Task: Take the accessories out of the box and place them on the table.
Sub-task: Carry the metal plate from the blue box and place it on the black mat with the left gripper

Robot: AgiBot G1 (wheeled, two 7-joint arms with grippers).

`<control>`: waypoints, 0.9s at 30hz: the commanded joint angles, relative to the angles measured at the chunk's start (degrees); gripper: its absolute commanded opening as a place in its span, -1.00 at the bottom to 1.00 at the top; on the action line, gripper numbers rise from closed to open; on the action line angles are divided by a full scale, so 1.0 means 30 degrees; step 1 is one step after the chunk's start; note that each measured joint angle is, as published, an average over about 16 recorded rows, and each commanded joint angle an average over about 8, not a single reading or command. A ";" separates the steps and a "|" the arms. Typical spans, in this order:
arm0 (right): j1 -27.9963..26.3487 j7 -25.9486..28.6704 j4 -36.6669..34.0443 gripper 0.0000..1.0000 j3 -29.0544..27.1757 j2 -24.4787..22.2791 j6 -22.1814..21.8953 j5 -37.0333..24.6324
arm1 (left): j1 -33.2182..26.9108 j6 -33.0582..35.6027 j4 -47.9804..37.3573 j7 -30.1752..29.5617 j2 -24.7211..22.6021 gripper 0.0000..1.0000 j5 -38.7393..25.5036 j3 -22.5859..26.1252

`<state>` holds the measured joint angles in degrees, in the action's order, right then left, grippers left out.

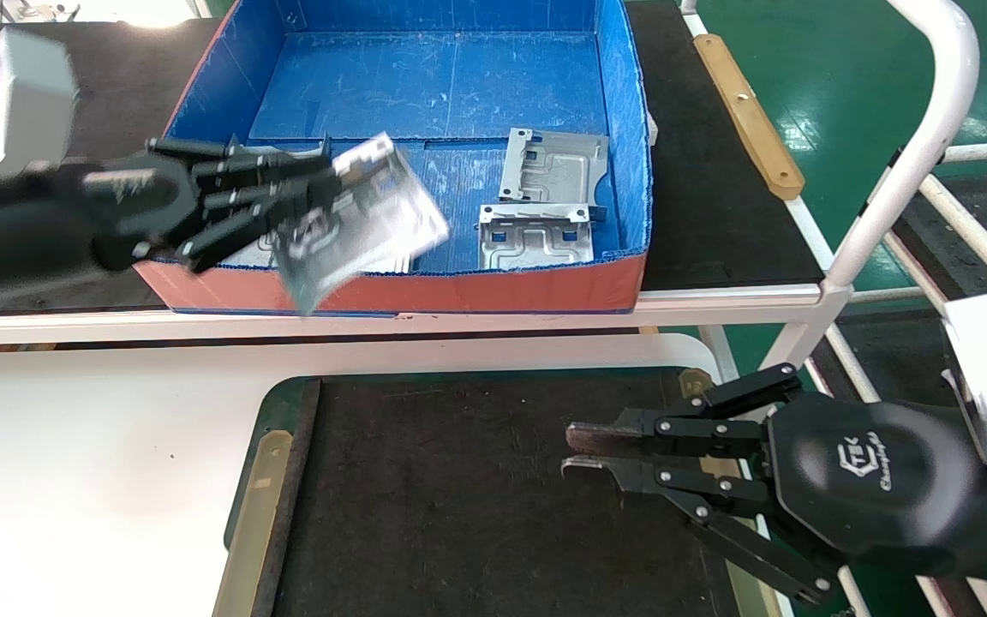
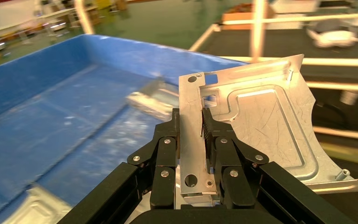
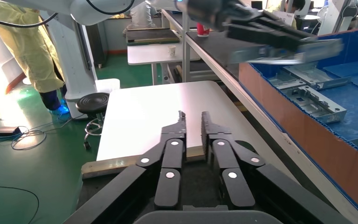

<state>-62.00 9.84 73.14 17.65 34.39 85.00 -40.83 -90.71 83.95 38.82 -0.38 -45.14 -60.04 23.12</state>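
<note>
My left gripper (image 1: 331,193) is shut on a silvery bracket (image 1: 373,214) and holds it tilted in the air above the front left of the box (image 1: 476,291), which is blue inside and orange-red outside. In the left wrist view the jaws (image 2: 191,116) pinch the bracket's (image 2: 265,121) edge. Two more brackets (image 1: 555,164) (image 1: 535,238) lie flat in the box at the front right, and others lie partly hidden under the held one. My right gripper (image 1: 568,452) (image 3: 193,116) is open a little and empty, above the right of the table's black mat (image 1: 459,497).
The box stands on a bench with a black mat and a tan strip (image 1: 750,111). A white tube frame (image 1: 930,111) rises at the right. The white table top (image 1: 74,446) extends left. A person in yellow (image 3: 28,42) and a stool (image 3: 95,102) stand beyond the table.
</note>
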 commanded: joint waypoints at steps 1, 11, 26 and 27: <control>0.0000 -0.0001 0.0000 1.00 0.0001 -0.0001 -0.0001 0.0001 | 0.0100 0.1095 -0.0078 0.0307 0.0372 -1.00 0.0300 -0.0114; -0.0002 -0.0004 0.0000 1.00 0.0008 -0.0003 -0.0004 0.0006 | 0.2996 0.2340 0.2996 0.0603 0.2450 -1.00 0.2473 0.1062; -0.0004 -0.0009 0.0000 1.00 0.0019 -0.0008 -0.0008 0.0013 | 0.7859 0.0383 0.6143 0.5525 0.3307 -1.00 0.2777 0.2026; -0.0004 -0.0010 0.0000 1.00 0.0020 -0.0008 -0.0008 0.0013 | 0.8194 0.0105 0.6215 0.5833 0.3175 -1.00 0.2728 0.2039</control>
<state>-62.01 9.81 73.14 17.71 34.37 84.98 -40.79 -66.69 83.99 57.15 16.04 -36.04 -51.44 29.11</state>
